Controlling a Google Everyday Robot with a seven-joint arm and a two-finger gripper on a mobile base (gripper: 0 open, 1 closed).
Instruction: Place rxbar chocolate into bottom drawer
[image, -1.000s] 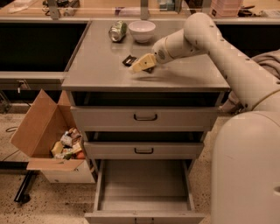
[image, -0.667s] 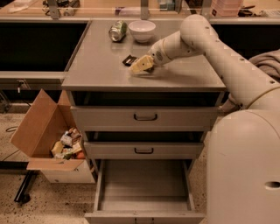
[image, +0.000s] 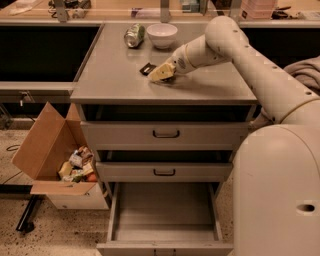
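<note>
Grey metal cabinet, and the nearest thing was the bottom drawer (image: 165, 212), pulled right out with its plain grey floor showing. Left of it on the speckled floor sat an open cardboard box (image: 42, 145) with a jumble of wrappers in it. Above the open drawer were two shallower drawers, the middle one (image: 200, 171) and the top one (image: 125, 135), each with a black handle and each poking out a bit. Up on the cabinet top (image: 115, 75) the robot's pale arm (image: 250, 65) reached in from the right, and the gripper (image: 161, 73) was down at the surface, right against the rxbar chocolate (image: 146, 68). The bar lay flat on the top, sticking out just left of the gripper. Honestly couldn't tell whether it had a grip on it. Farther back, a can (image: 134, 36) lay on its side beside a white bowl (image: 162, 35).
</note>
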